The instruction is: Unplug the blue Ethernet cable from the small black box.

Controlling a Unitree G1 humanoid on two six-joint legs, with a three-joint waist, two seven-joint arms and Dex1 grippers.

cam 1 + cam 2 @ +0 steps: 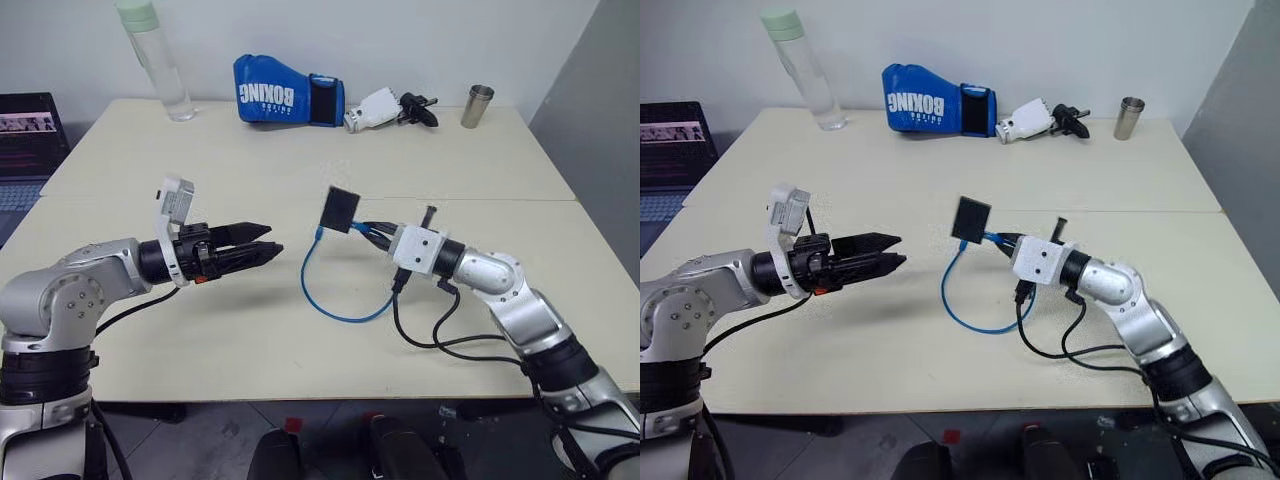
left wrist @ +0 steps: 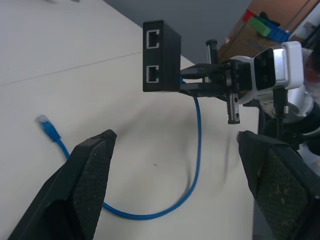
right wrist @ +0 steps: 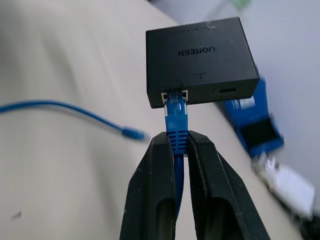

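Note:
The small black box (image 1: 340, 209) hangs in the air above the table, carried by the blue Ethernet cable (image 3: 176, 115) plugged into one edge. My right gripper (image 3: 176, 142) is shut on the cable's plug boot just behind the box. From there the cable (image 1: 330, 305) loops down onto the table, and its free plug (image 2: 45, 122) lies loose. To the left of the box my left gripper (image 1: 268, 240) points toward it with its jaws open and nothing between them. The box's (image 2: 160, 55) side facing that gripper shows two vacant ports.
Along the table's far edge stand a clear bottle (image 1: 160, 60), a blue boxing glove (image 1: 285, 95), a white-and-black tool (image 1: 385, 108) and a metal cup (image 1: 477, 105). A laptop (image 1: 30, 130) sits beyond the left edge. Black wires (image 1: 430, 330) trail from my right wrist.

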